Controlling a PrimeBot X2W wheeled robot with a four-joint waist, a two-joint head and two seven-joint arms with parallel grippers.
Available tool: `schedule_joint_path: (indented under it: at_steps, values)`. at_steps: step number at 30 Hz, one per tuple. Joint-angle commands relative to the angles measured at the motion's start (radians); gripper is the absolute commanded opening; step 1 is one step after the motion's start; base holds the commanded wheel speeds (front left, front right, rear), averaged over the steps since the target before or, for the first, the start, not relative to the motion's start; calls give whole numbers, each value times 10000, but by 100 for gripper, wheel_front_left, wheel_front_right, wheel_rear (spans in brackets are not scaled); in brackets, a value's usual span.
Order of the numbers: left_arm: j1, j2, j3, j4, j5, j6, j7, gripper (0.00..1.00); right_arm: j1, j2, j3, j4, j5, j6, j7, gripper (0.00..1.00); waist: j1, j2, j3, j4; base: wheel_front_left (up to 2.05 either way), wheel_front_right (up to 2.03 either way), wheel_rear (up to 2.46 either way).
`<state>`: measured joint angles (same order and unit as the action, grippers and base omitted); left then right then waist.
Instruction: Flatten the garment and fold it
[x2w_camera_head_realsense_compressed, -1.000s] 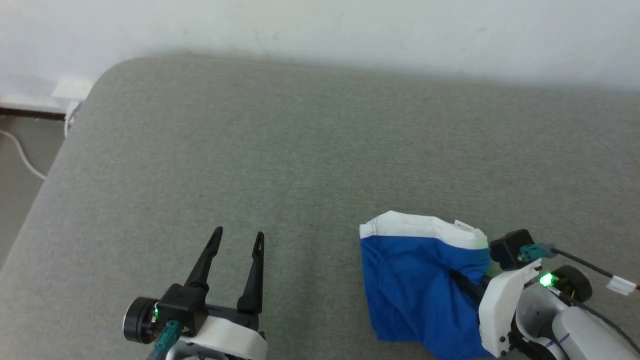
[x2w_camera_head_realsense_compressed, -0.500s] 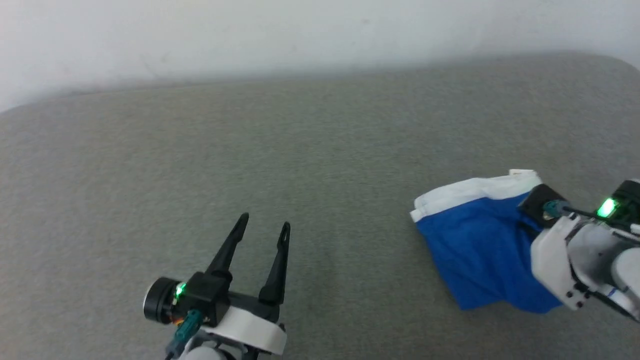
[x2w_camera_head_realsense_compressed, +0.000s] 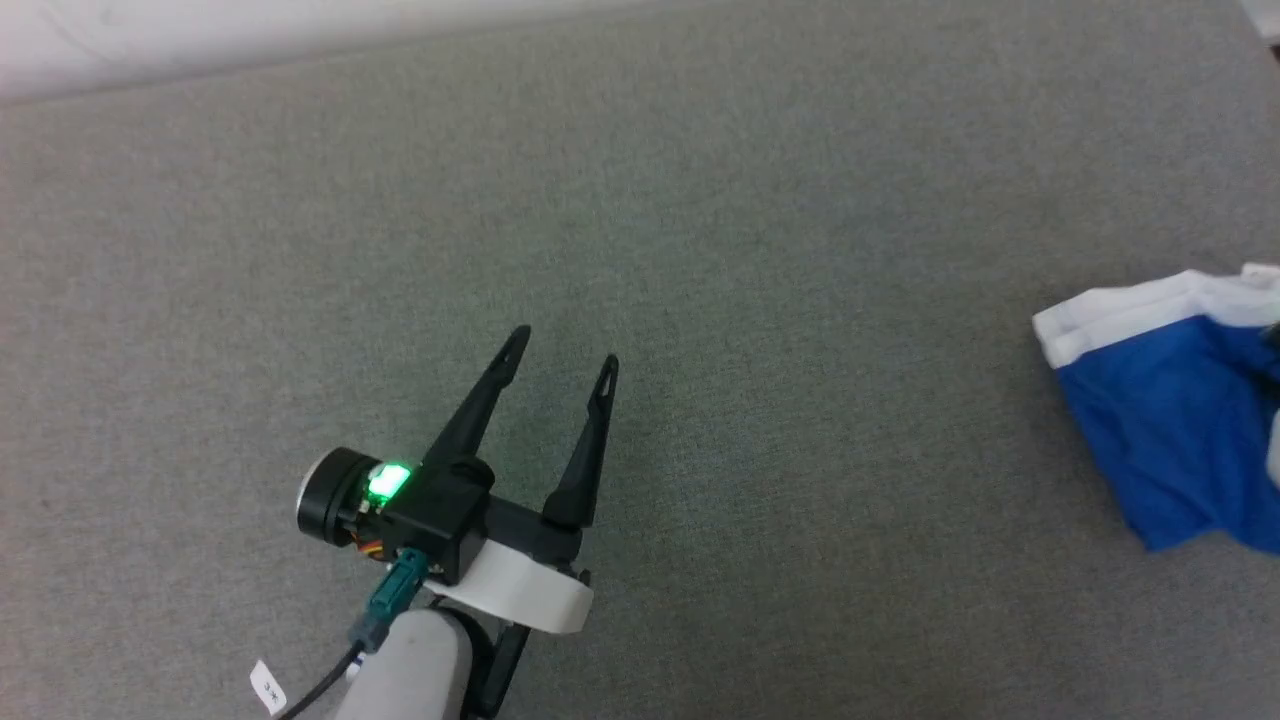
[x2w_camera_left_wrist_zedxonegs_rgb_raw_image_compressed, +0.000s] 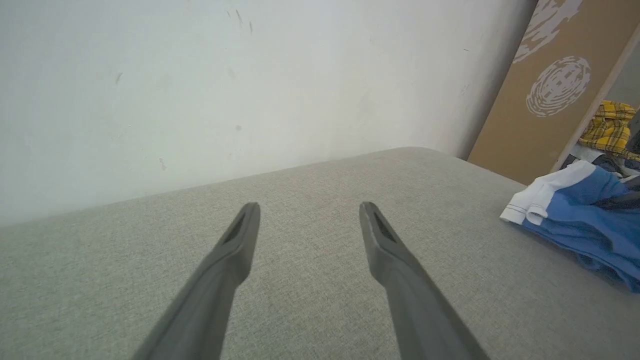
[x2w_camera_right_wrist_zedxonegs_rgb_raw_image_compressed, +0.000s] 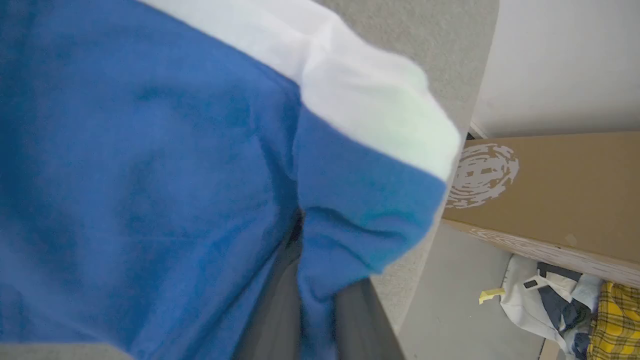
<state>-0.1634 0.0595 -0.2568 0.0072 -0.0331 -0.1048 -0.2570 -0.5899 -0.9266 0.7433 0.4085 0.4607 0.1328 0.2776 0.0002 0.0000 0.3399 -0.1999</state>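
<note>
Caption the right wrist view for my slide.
Right gripper shut on the blue-and-white garment by the edge of the grey cushion.

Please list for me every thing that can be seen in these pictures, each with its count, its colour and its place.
garment: one, bright blue with a white stripe, bunched at the right side of the padded surface
padded surface: one, grey, beneath the garment
wall: one, white, behind the surface
board: one, brown with white print, leaning past the surface's far corner
clothes pile: one, yellow plaid and other colours, low beside the board
left gripper: one, dark fingers, open over bare surface
right gripper: one, dark fingers, shut on the garment
</note>
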Motion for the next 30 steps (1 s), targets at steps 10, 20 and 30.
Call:
schedule_joint_path:
  at_steps: [10, 20, 30]
  values:
    - [-612, 145, -64, -258, 182, -62, -47, 100, -896, -4, -1731, 3157, -1671, -21, -2060, 0, -2, 0, 1812, 512, 0, 0, 0]
    - [-714, 169, -92, -404, 224, -17, -47, 100, -927, 682, -2909, 4879, -2646, -21, -2965, 0, -2, 0, 2141, 628, 0, 0, 0]
    - [-460, 114, -85, -94, 24, 49, -47, 100, -1367, 973, -3665, 5582, -3300, -21, -3440, 100, -2, 0, 1185, 536, 0, 0, 0]
